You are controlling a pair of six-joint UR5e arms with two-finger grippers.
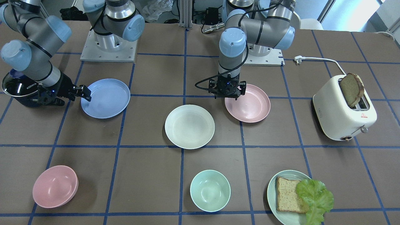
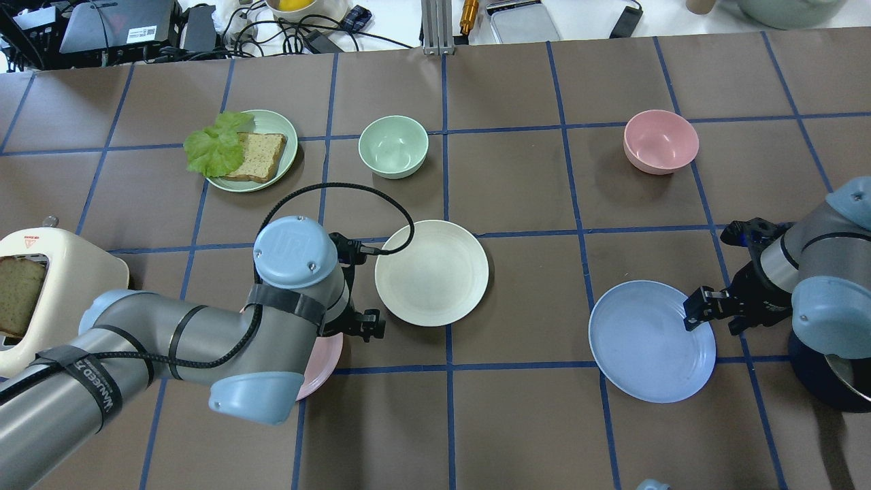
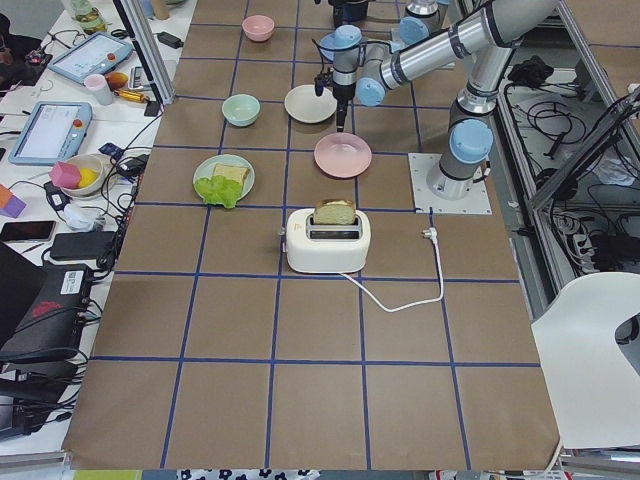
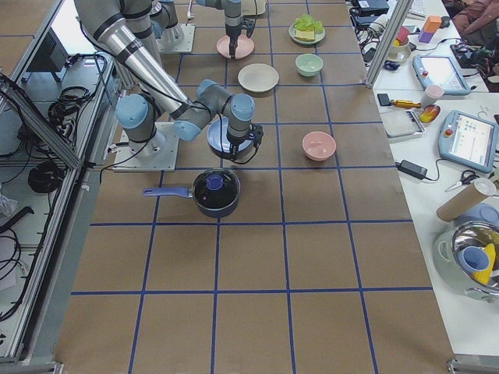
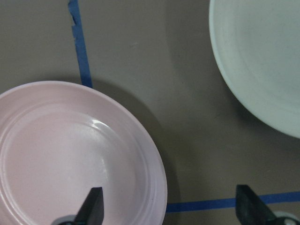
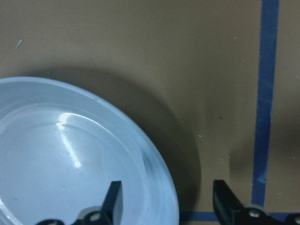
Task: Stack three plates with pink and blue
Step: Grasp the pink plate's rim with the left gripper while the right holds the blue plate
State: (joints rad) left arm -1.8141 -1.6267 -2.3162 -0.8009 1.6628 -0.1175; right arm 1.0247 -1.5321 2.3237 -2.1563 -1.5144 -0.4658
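A pink plate [image 1: 250, 104] lies near the robot's base, a cream plate [image 1: 189, 126] at the table's middle, and a blue plate [image 1: 106, 98] on the robot's right side. My left gripper [image 1: 230, 96] is open over the pink plate's edge. In the left wrist view its jaws [image 5: 171, 208] stand either side of the pink plate's rim [image 5: 70, 154], with the cream plate [image 5: 262, 61] beyond. My right gripper [image 1: 85, 92] is open at the blue plate's edge. In the right wrist view its jaws [image 6: 168, 201] straddle the blue rim [image 6: 61, 159].
A dark pot [image 1: 18, 90] sits under my right arm. A white toaster [image 1: 340, 115] with a bread slice stands at the left end. At the far edge are a pink bowl [image 1: 54, 186], a green bowl [image 1: 210, 190] and a green plate [image 1: 271, 193] with bread and lettuce.
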